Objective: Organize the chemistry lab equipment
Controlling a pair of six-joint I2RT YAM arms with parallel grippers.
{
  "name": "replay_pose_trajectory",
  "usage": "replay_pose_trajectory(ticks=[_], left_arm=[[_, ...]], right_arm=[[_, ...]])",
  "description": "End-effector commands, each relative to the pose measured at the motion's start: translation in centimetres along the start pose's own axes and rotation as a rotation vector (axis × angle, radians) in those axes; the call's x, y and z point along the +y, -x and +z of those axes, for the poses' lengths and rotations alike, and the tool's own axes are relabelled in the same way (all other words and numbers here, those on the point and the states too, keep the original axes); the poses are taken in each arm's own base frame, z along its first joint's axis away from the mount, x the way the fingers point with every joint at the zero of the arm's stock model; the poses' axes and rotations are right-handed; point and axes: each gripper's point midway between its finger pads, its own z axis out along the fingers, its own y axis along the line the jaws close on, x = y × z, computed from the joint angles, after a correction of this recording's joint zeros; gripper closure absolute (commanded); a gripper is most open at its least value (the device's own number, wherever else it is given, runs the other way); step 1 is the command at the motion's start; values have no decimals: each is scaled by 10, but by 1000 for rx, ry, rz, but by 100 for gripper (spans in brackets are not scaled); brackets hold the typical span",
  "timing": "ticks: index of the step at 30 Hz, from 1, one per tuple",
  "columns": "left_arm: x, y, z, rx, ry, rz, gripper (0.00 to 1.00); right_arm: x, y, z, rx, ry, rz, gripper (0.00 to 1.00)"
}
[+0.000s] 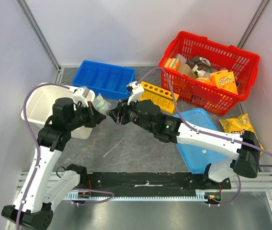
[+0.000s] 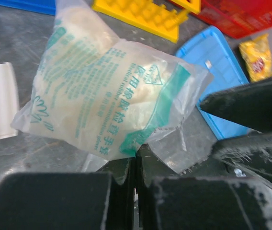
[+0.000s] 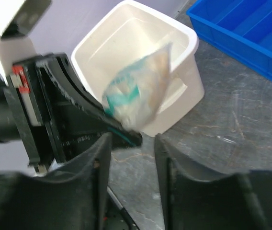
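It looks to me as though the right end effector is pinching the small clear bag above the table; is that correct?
Not quite: the left end effector is pinching the small clear bag above the table. The left wrist view shows its fingers shut on the bag's edge; the right end effector stands open.

A robotics lab test cell, shown by white panel walls (image 1: 141, 28), aluminium framing (image 1: 40, 34) and a mounting rail (image 1: 145, 195)

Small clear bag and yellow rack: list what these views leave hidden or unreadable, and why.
- Small clear bag contents: left wrist, cloudy printed film; right wrist, blur.
- Its pinched corner: left wrist, inside the left gripper.
- Yellow rack: top view, right arm covers part; left wrist, top edge cuts it.
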Motion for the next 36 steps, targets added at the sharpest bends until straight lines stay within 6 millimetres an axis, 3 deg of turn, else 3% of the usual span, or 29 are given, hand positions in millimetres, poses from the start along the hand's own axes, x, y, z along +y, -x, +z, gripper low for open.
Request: replay_pose_trajectory(ticks=[1,4,10,16,19,20,22,26,28,30,33,36], left_arm=[[24,42,-14,-163,200,13,98],[53,57,-20,-206,381,5,98],[123,82,-32,-270,792,-41,98],[220,70,-46,-234,1084,-227,99],[239,77,-44,-237,1125,-289,98],[247,76,-42,-228,1143,-305,94],[260,75,-40,-202,1168,-341,71],[264,71,-36,-146,1162,-358,43],[258,73,-36,-148,1128,-345,37],[248,77,-33,-147,1067,-332,15],[225,85,-29,-140,947,-291,13],[190,92,-19,-136,795,-219,18]], right_arm=[[6,31,-22,-88,34,-16,42],[-2,31,-33,-100,11,-33,2],[-39,8,-46,-77,-98,-53,2],[-54,-7,-53,-14,-153,-99,2],[-58,-9,-56,-13,-162,-101,2],[-63,-14,-59,9,-175,-112,2],[-66,-16,-62,20,-188,-116,2],[-76,-18,-70,39,-231,-134,2],[-83,-21,-73,49,-257,-152,2],[-91,-26,-75,58,-280,-171,2],[-105,-36,-76,78,-336,-185,2],[-118,-49,-75,110,-378,-216,4]])
